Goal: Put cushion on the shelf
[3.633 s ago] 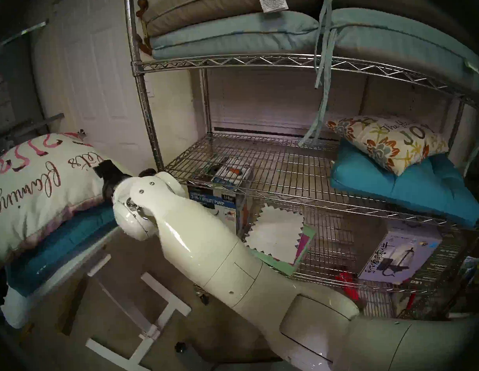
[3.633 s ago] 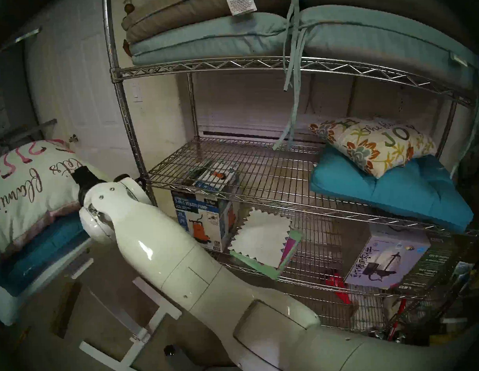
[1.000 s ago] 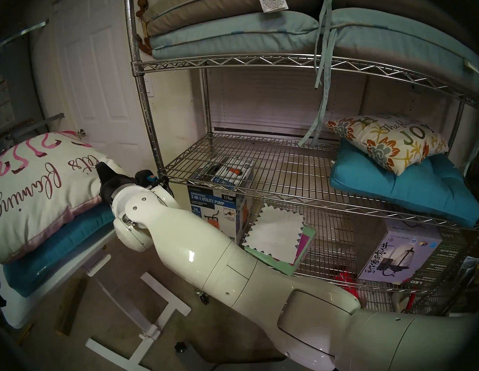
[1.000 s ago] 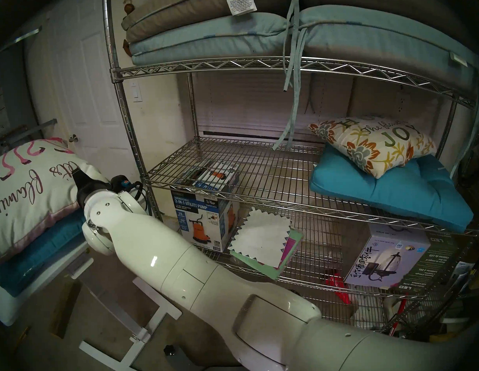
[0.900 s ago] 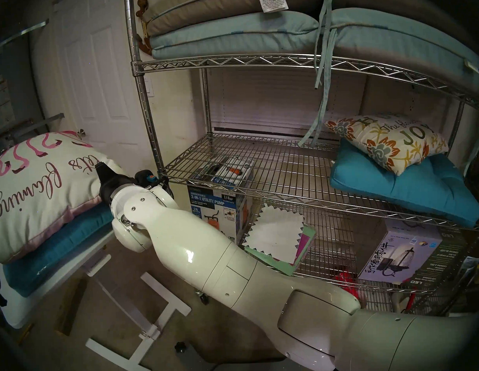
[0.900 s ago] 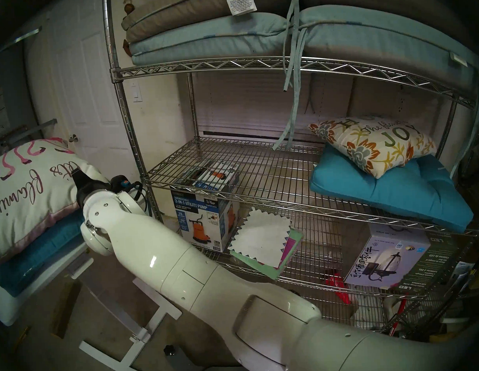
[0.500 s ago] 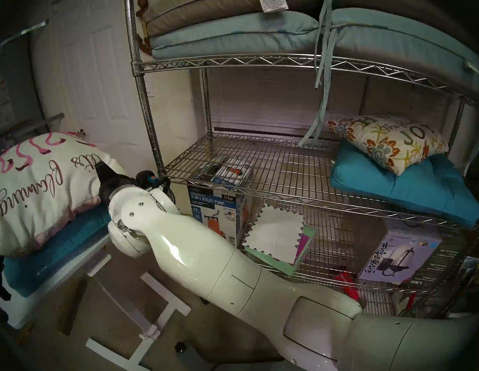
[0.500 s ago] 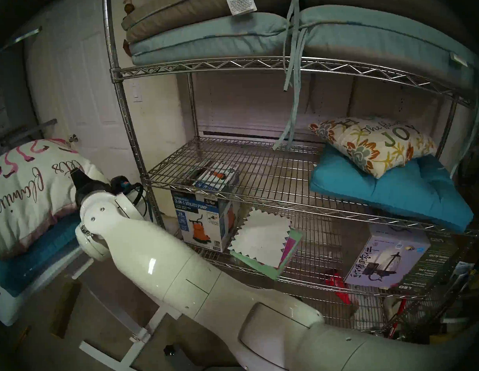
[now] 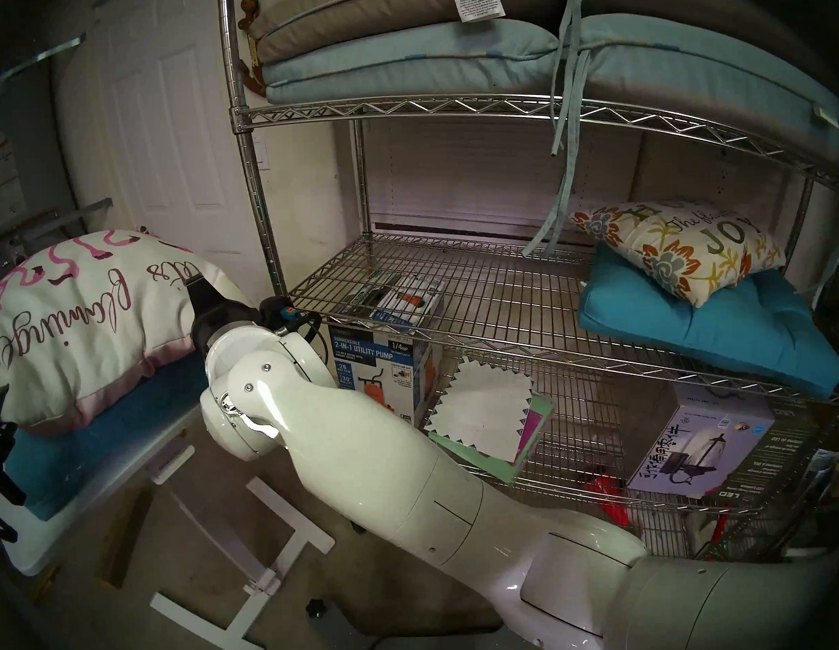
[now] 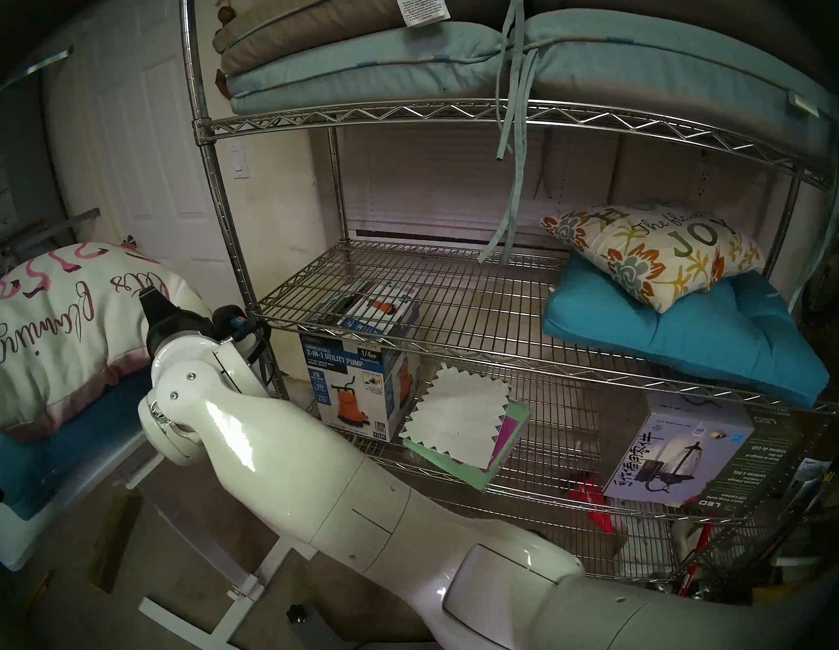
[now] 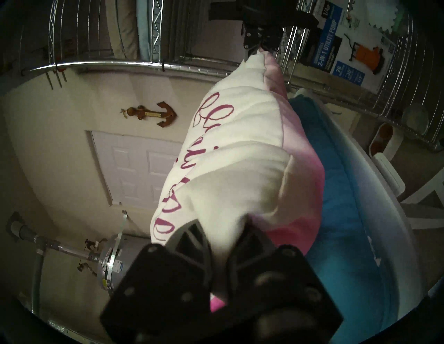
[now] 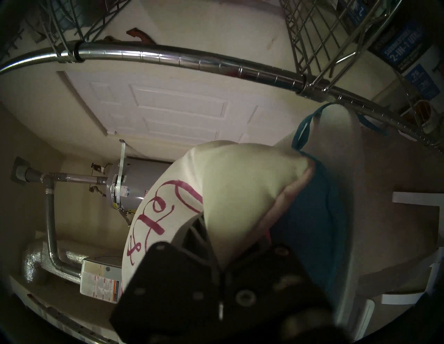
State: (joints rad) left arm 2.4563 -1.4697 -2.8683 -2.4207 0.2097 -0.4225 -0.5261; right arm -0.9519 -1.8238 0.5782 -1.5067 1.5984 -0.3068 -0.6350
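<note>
Because the white cushion [image 9: 75, 320] looks soft and light, each corner pinch suits it: right claw [image 9: 195, 285] at 3 o'clock, left claw [image 11: 222, 230] at 9 o'clock, both pinching fabric.

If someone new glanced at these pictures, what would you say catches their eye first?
Probably the big white pillow with pink script at the left, pinched at opposite ends by the right claw and the left claw above a teal cushion. Next, the tall chrome shelf, its middle tier holding a flowered pillow.
</note>
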